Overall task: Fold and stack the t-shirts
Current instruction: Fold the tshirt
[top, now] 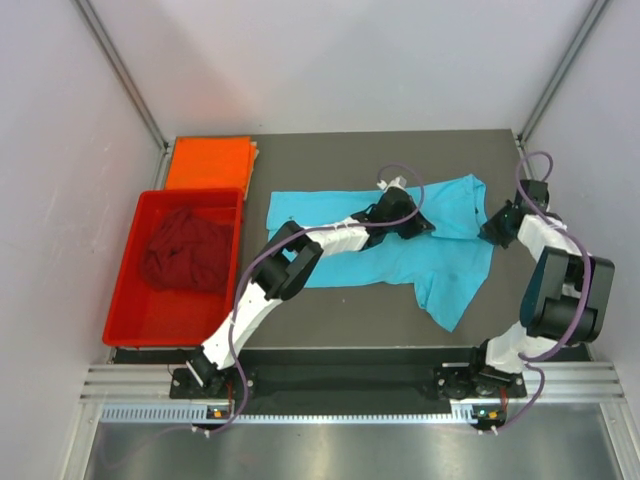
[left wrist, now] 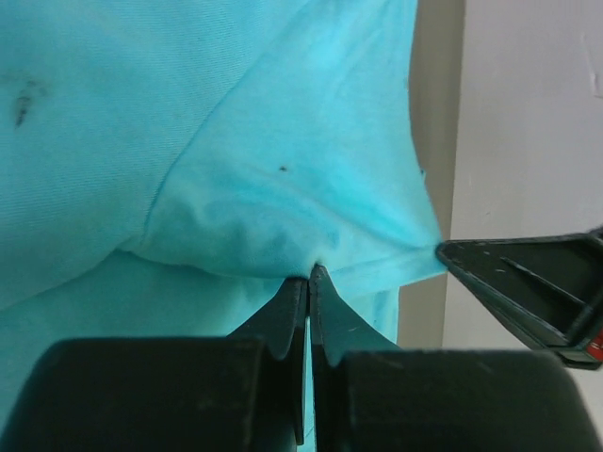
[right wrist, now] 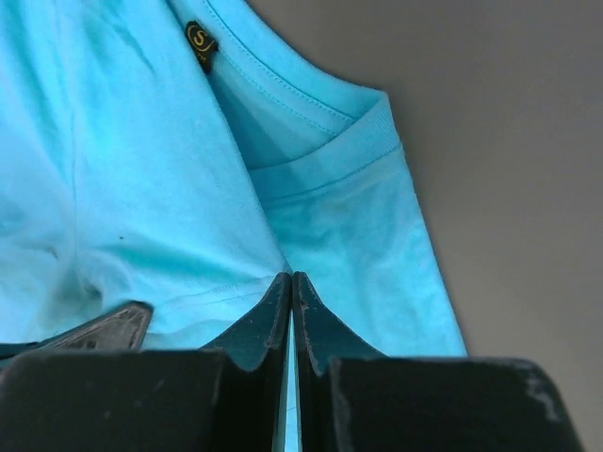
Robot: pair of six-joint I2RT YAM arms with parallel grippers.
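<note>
The blue shirt [top: 445,275] lies spread on the table [top: 330,160], right of the middle, creased and a bit skewed, with one end reaching toward the near edge. Both grippers sit at its right end, near the collar [right wrist: 325,155] and close to each other. The left gripper [left wrist: 309,280] is closed, with a small ridge of blue cloth pinched between its tips. The right gripper [right wrist: 292,281] is closed too, its tips biting the cloth just below the collar, at the shirt's edge.

Both bites look thin to me, a fold of fabric and no more. If the arms lift or pull quickly, I think one pinch could slide out and leave the shirt hanging crooked from the other. I can't tell whether each has caught one layer or two; one layer alone would let the shirt balloon open instead of folding flat. The fingers are near enough to knock together if they swing inward. The left arm also crosses over the shirt's body, so it may drag or rumple the cloth under it.

Farther left, the orange shirt [top: 208,162] lies folded at the back of the table, and the maroon shirt [top: 187,250] is bunched in the red tray [top: 165,312].
</note>
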